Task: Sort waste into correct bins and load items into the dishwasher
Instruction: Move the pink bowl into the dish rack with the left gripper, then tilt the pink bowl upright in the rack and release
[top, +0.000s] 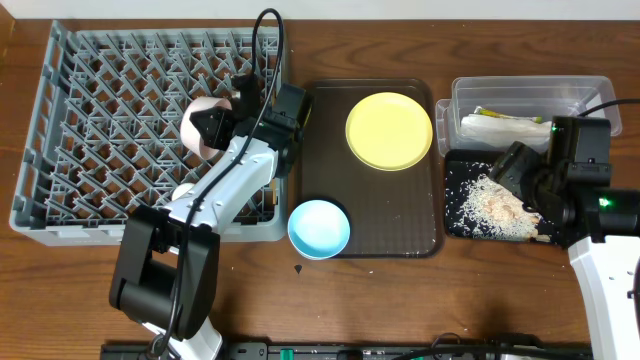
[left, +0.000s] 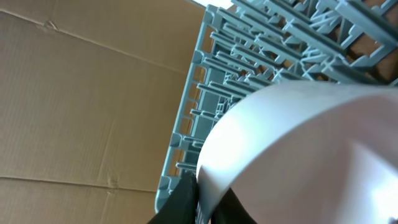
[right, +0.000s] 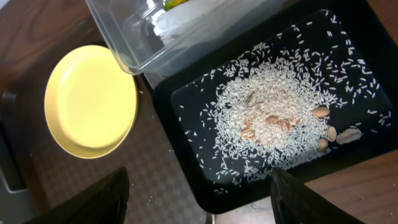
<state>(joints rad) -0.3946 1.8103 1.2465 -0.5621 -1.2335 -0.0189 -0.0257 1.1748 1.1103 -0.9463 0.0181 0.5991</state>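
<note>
With the waste (top: 490, 205) still unbinned, the left end effector (top: 212, 122) grips the white bowl (top: 195, 137) over the dish rack (top: 100, 120), the right end effector (right: 198, 180) hangs released, and the yellow plate (top: 389, 131) and blue bowl (top: 319, 228) are not yet loaded.

Even bright light, soft shadows

White bowl (top: 203, 128) (grey rack (top: 100, 120))

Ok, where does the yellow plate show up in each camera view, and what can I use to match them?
Overhead: the yellow plate lies upper centre-right, on the brown serving tray.
Left wrist: not in it.
Right wrist: the yellow plate is at the left.
Shared landmark: the black tray of rice, right of the plate in both.
</note>
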